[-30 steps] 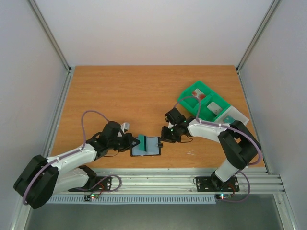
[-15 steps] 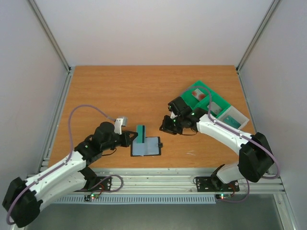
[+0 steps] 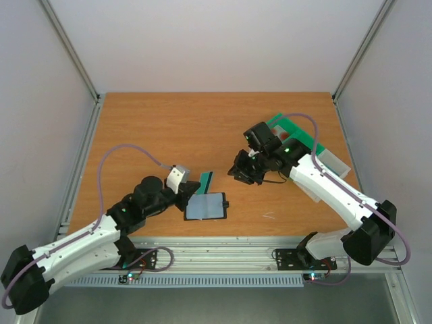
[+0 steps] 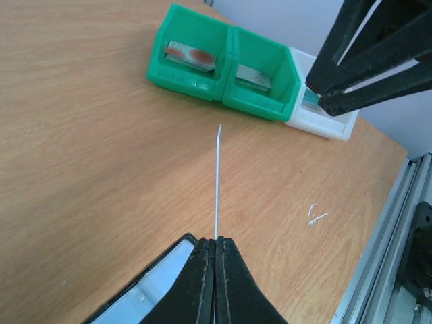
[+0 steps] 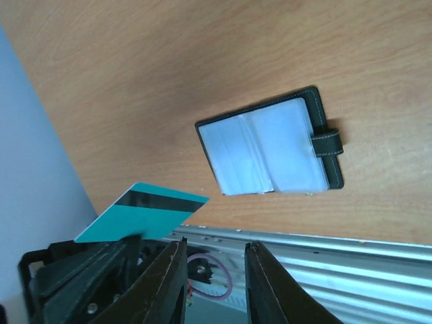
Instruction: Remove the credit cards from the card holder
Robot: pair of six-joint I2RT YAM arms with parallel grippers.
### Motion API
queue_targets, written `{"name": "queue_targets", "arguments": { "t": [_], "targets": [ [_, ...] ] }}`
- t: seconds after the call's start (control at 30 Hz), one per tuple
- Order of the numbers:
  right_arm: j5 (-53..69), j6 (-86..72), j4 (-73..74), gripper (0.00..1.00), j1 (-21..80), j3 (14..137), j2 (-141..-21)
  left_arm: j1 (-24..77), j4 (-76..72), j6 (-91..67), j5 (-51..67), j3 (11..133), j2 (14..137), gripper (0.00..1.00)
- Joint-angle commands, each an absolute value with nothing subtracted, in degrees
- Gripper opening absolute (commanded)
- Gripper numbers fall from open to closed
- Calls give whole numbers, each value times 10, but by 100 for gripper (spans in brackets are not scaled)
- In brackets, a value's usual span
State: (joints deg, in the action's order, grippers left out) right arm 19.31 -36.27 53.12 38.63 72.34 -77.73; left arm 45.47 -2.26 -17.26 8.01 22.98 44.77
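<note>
The table (image 3: 169,128) is an orange-brown wooden top with a ribbed metal rail (image 3: 223,253) along its near edge. The card holder (image 3: 205,206) lies open and flat near that edge, about mid-width, blue-grey lining up and its clasp tab pointing right. Just to its right is a small white scrap (image 3: 269,216). Well apart, toward the far right, sits a green tray (image 4: 202,74) with a white bin (image 4: 324,118) touching its end.

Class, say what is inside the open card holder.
Only pale sleeves show inside the card holder; no card. The teal card is outside, in the left gripper. Anything behind the sleeves is hidden.
</note>
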Motion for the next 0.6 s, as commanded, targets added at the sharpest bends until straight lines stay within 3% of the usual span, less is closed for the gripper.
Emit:
{"name": "queue_targets", "arguments": {
  "t": [0.0,0.57],
  "targets": [
    [193,-431,602,26,388,768,-772,479,-117,-78,40,218,450,0],
    [228,-495,580,27,388,782,-783,553,-232,85,-19,206,517,0]
  ]
}}
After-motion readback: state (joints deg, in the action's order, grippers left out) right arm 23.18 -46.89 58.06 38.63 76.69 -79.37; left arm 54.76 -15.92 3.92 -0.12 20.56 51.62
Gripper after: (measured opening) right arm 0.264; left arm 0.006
